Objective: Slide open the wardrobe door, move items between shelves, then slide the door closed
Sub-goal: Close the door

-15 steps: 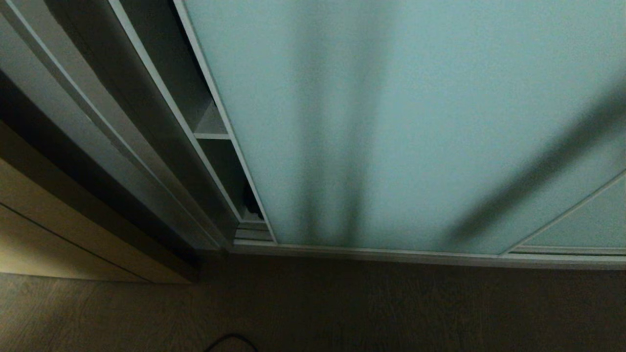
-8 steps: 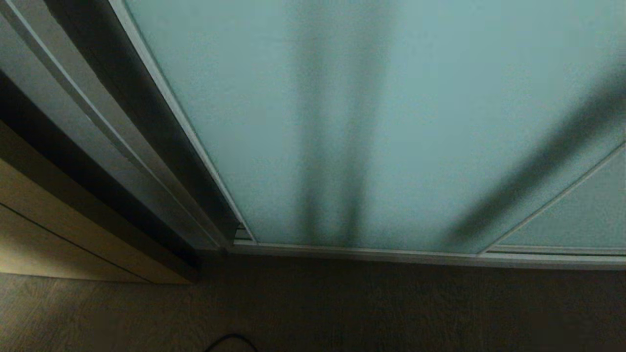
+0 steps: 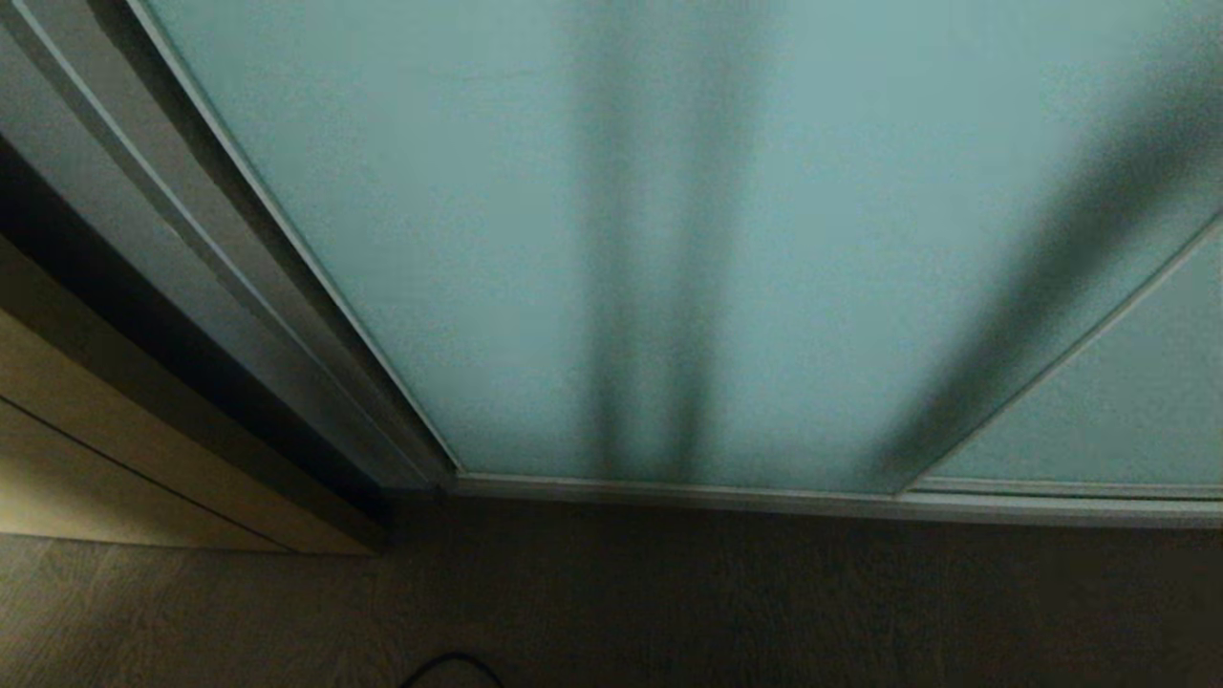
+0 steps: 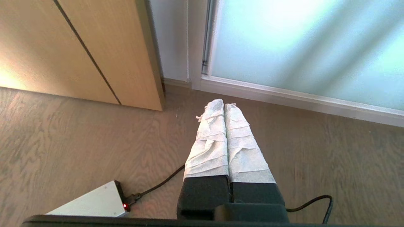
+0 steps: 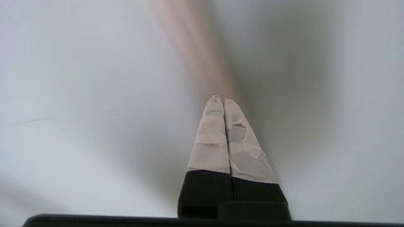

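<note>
Door [image 3: 611, 239] fully across; both end effectors (left [image 4: 224, 105], right [image 5: 222, 99]) clenched, empty.

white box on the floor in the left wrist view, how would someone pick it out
Start at the beige wooden panel beside the sliding wardrobe door, then come down across the wood floor. The white box lies there; unlike anything nearby it shows a red light and has a black cable plugged in.

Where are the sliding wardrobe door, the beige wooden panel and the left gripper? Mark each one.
sliding wardrobe door [image 3: 497, 239], head view, frosted glass face.
beige wooden panel [image 4: 41, 47], left wrist view, flat front.
left gripper [image 4: 223, 105], left wrist view, between the taped fingertips.
</note>
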{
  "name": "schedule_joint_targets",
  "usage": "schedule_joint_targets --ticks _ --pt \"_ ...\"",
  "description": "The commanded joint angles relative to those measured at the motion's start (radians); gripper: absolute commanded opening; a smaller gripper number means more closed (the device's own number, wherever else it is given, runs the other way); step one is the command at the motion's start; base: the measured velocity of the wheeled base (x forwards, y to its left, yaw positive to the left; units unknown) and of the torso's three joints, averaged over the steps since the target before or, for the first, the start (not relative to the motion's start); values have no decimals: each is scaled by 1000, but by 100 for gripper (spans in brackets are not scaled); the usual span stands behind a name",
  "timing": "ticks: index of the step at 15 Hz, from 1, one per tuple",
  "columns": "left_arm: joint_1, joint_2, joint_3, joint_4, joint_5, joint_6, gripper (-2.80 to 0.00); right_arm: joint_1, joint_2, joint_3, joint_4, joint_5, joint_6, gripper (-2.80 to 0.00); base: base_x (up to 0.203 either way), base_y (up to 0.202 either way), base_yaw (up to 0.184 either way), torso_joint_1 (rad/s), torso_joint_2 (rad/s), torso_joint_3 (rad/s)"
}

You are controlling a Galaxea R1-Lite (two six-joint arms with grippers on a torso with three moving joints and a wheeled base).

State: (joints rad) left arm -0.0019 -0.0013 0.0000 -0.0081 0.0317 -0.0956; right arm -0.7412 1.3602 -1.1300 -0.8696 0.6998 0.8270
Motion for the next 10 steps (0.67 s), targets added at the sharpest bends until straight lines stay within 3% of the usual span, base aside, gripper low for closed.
schedule_joint_targets --ticks 1,4,8,10 --pt "0 1 2 0 1 -1 -280 42 -140 14 7 3 -9 -280 0 0 0 0 0 0" --pt "0 1 2 -1 1 -1 -280 107 -310 68 13 4 -64 -280 0 0 0 0 0 0" --pt "0 1 2 -1 1 -1 -280 251 -529 134 15 5 -96 -280 0 0 0 0 0 0" --pt "-1 1 2 0 1 -1 -280 340 -646 211 49 7 -171 -280 0 0 0 0 0 0"
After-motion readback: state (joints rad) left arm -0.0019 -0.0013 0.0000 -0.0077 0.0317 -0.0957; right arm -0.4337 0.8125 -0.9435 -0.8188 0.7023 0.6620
